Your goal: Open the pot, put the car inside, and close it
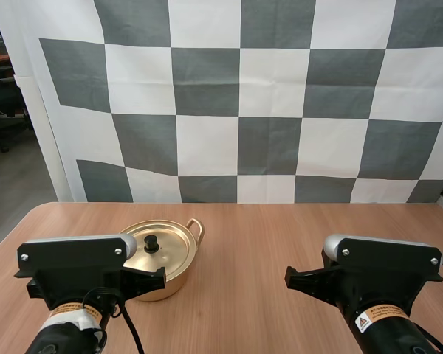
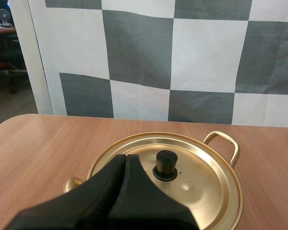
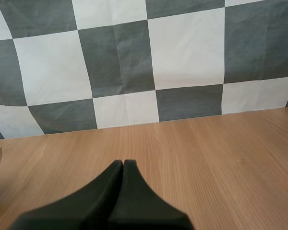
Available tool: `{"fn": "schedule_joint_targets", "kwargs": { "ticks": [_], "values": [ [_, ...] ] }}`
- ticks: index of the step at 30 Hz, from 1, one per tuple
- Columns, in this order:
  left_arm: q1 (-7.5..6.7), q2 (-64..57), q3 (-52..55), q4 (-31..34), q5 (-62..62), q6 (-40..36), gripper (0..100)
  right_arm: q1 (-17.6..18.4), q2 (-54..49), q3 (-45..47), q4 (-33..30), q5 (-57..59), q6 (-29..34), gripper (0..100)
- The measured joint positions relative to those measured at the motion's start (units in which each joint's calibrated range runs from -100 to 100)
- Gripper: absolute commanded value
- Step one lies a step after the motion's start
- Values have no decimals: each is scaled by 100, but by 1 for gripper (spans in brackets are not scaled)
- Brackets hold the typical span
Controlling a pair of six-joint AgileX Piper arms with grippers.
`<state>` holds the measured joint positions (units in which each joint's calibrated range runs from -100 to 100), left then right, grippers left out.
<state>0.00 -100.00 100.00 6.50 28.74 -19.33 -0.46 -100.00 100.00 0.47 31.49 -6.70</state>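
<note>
On the wooden table [image 1: 244,243], left of centre: a gold pot [image 1: 179,279], upright, with its lid [image 1: 176,237] seated flat on the rim. Black knob [image 1: 151,243] at the middle of the lid. One loop handle [image 1: 197,227] on the far right side of the pot, a second handle [image 2: 72,183] on the opposite side, partly hidden behind the near fingers [image 2: 101,191] in the left wrist view.

In front of the pot and to its left, the left gripper [image 2: 125,158], clenched on nothing — fingers pressed together into a single dark wedge, tips just short of the knob. The tips do not touch the lid. From the high view, placed to the left of the pot's near edge.

Well apart from the pot, on its right, the right gripper [image 3: 123,164] — also closed on nothing, one black wedge above bare wood. In the right wrist view, a sliver of the pot's gold handle on the table, well away from that wedge. Roughly level with each other across the table in the high view, one arm on each side.
</note>
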Motion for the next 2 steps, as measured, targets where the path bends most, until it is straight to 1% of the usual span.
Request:
{"fn": "schedule_joint_targets", "kwargs": {
  "ticks": [2],
  "values": [
    [0,0,0,0,0,0,0,0,0,0,0,0,0,0]
  ]
}}
